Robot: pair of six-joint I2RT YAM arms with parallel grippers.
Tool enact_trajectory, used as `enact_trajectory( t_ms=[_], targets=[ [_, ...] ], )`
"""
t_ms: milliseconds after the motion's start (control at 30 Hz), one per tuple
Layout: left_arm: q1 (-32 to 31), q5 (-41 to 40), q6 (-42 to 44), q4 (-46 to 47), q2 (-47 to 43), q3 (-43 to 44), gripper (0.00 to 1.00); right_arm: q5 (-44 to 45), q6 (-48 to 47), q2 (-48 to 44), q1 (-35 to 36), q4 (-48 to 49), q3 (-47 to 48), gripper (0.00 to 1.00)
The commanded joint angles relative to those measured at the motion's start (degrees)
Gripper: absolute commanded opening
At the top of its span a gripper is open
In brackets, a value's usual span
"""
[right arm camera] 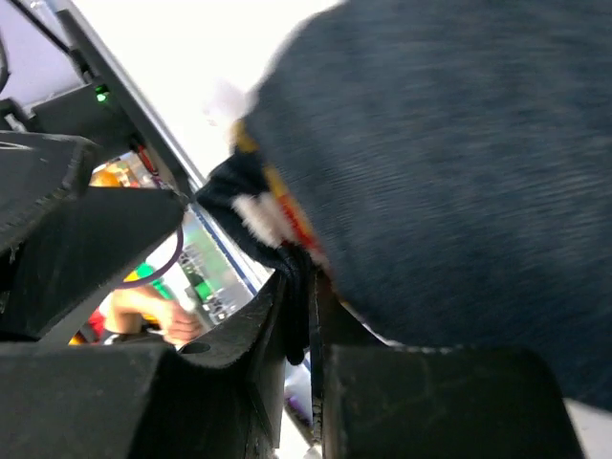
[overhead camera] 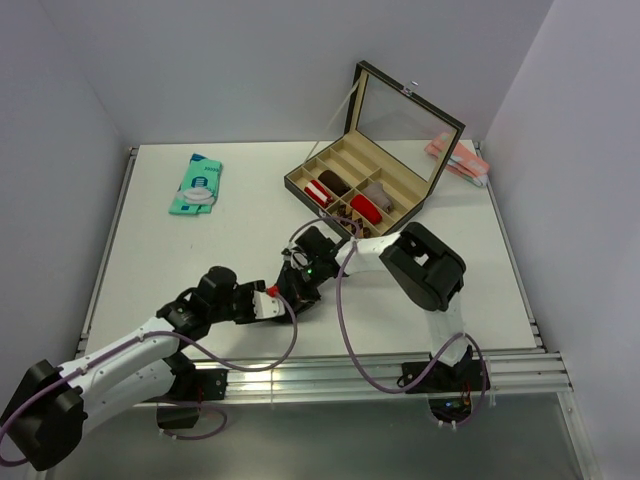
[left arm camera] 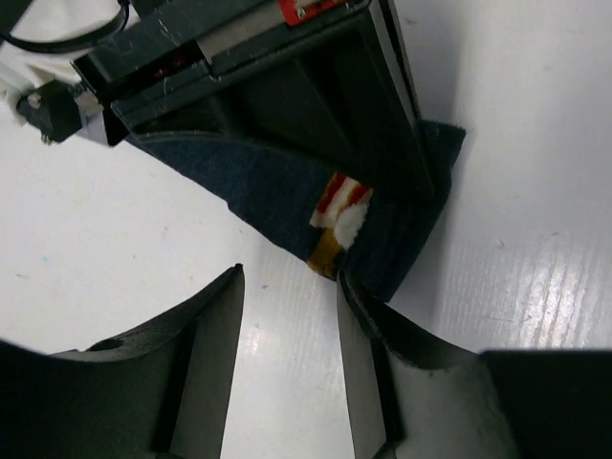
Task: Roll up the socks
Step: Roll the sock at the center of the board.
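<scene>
A navy sock (left arm camera: 277,186) with a red, white and yellow patch lies folded on the white table. In the right wrist view it fills the upper right (right arm camera: 449,163). My right gripper (right arm camera: 298,287) is shut on a dark fold of this sock, and its black body sits over the sock in the left wrist view (left arm camera: 287,86). My left gripper (left arm camera: 290,277) is open just short of the sock, with bare table between its fingers; its right fingertip (left arm camera: 359,306) touches the sock's near edge. From above, both grippers meet at the table's front middle (overhead camera: 290,288), hiding most of the sock.
An open compartment box (overhead camera: 300,186) with a raised lid (overhead camera: 405,108) stands behind the grippers and holds red rolls (overhead camera: 363,207) and dark rolls. A teal packet (overhead camera: 197,184) lies at the back left, a pink item (overhead camera: 455,158) at the back right.
</scene>
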Motion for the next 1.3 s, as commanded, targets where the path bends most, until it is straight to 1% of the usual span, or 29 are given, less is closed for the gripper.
enact_trajectory(
  t_ms=[0,67,133,167,367,433,533,600,733,800,867,1100,1200,1233,1267],
  targets=[
    [-1.4,-3.7,1.6,4.5,-1.4,-1.4,0.48,-0.8,2.5,1.0,-0.8,-2.9,1.3,0.0],
    [-1.7,-1.6,1.4,3.0,-1.3,-0.8,0.49,-0.5,3.2,1.2,-1.3,-2.6,0.8,0.0],
    [-2.8,-1.4,1.8,2.1,-0.9,-0.8,0.51,-0.5,4.5,1.4,-1.7,-1.9,0.3,0.0],
    [-3.5,-1.8,2.3,1.9,-0.6,-0.8,0.55,-0.7,4.8,1.5,-2.0,-1.6,0.2,0.0],
    [-6.4,-2.8,4.9,2.6,1.2,-1.9,0.56,-1.5,7.1,2.1,-2.6,-0.3,0.3,0.0],
    [-7.7,-3.4,5.9,3.1,2.0,-2.3,0.56,-2.2,7.8,3.1,-3.0,-1.5,1.1,0.0],
    [-9.0,-4.4,7.3,4.9,3.1,-3.4,0.57,-2.8,8.6,3.6,-3.2,-1.2,1.4,0.0],
    [-9.8,-5.2,7.7,7.9,4.6,-3.8,0.56,-3.3,8.8,3.3,-3.2,-0.8,1.2,0.0],
    [-10.7,-5.6,8.5,11.0,6.5,-4.6,0.55,-4.4,9.7,2.5,-3.7,1.0,-0.7,0.0],
    [-11.5,-6.9,8.8,14.7,7.4,-5.4,0.55,-4.5,9.1,2.2,-3.9,0.7,-1.0,0.0],
    [-11.8,-7.9,9.1,16.4,8.7,-6.0,0.54,-4.9,8.8,1.9,-3.9,0.8,-1.7,0.0],
    [-12.3,-5.8,11.9,15.9,12.2,-5.9,0.46,-6.4,9.5,0.3,-4.7,3.5,-4.8,0.0],
    [-12.7,-4.4,12.6,13.8,14.2,-5.3,0.39,-6.3,8.7,-0.2,-4.7,3.6,-5.2,0.0],
    [-12.9,-4.0,12.4,11.6,14.7,-4.0,0.35,-6.1,8.6,-0.5,-4.8,3.7,-5.3,0.03],
    [-13.0,-3.7,12.4,10.4,15.7,-3.3,0.33,-5.8,8.3,-0.7,-4.7,3.3,-5.4,0.07]
  ],
)
